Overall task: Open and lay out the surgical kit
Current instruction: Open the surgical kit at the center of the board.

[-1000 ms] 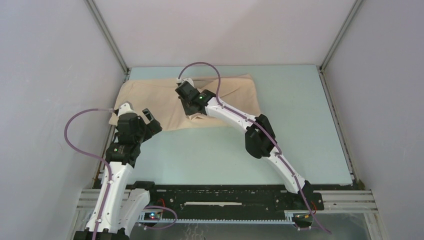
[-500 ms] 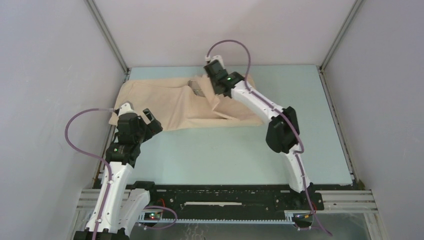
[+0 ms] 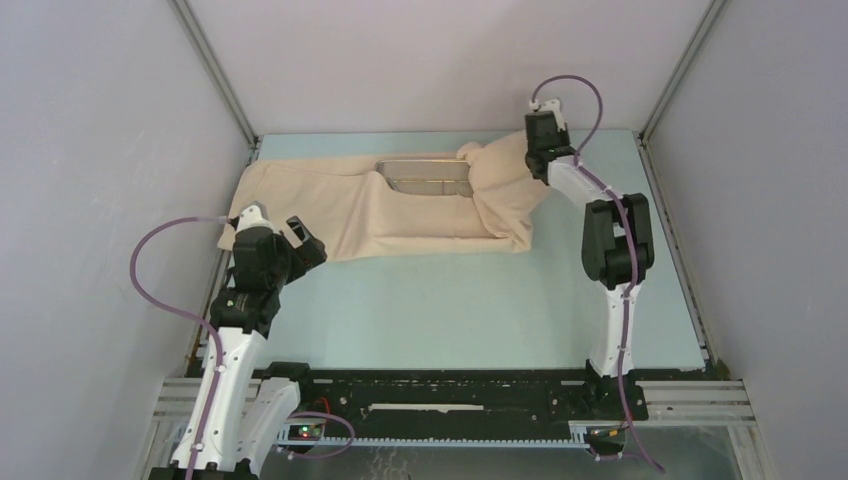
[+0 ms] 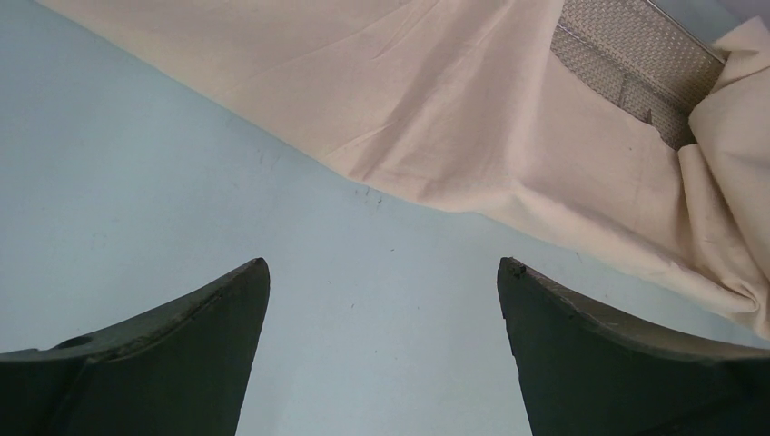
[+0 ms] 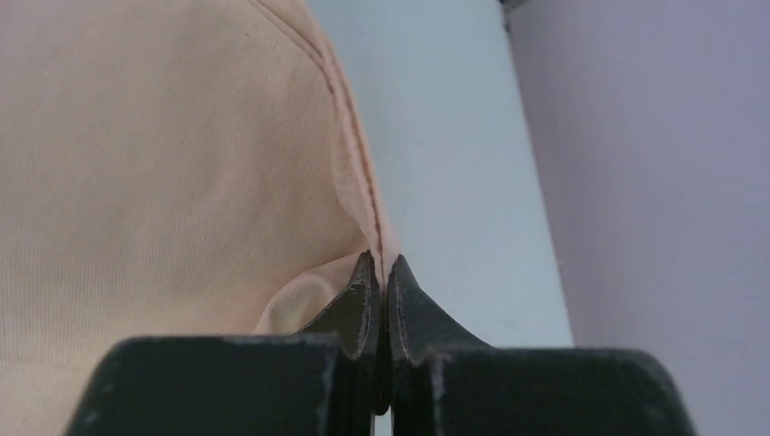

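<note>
Beige cloth (image 3: 330, 200) began well left of the tray (image 3: 425, 176). There your left claw (image 3: 307, 238) hung just off the cloth's near edge, fingers spread wide with nothing between them. From there the cloth ran flat toward the tray and lapped over its near rim. The mesh floor showed, but no instruments could be made out in it.

Right of the tray the cloth rose in a bunched fold. Your right claw (image 5: 381, 265) was pinched tight on the stitched hem at that fold's far corner.

I'd judge the cloth soft, light and apt to drag. It would slump wherever you let go, and a pull might shift the tray, which seemed to sit on it. Take the cloth by hems and corners, as you did on the right. The tray looked stiff and thin-walled, so grip it by the rim and expect the steel to be slippery.

Pale blue table (image 3: 450, 300) lay matte on the near side of the tray, giving room to spread the cloth. Grey walls (image 3: 760, 200) closed in left, behind and right of the tray, and the right wall stood close to your right claw.
</note>
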